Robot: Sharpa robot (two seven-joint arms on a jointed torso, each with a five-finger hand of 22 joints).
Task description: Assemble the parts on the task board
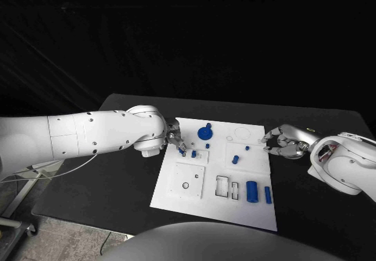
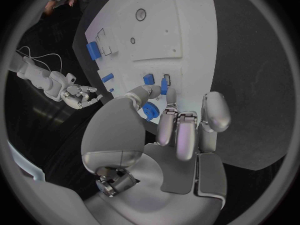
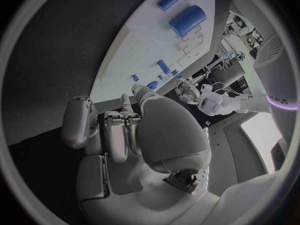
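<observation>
Left hand (image 1: pixel 177 140) fingers are closed above the task board (image 1: pixel 196 201); right hand (image 1: pixel 283 142) curled, holding nothing.

- The left arm (image 1: pixel 94 133) is a thick, smooth white shell built in rounded sections, with small dark screw dots along its seams.
- A thin pale cable (image 1: pixel 67 169) loops beneath it.
- The left hand (image 1: pixel 174 137) is silver metal, with glossy rounded finger shells.
- The right arm (image 1: pixel 345 163) is white, with a red mark near its wrist.
- The right hand (image 1: pixel 283 142) is silver, with dark gaps between its segments.
</observation>
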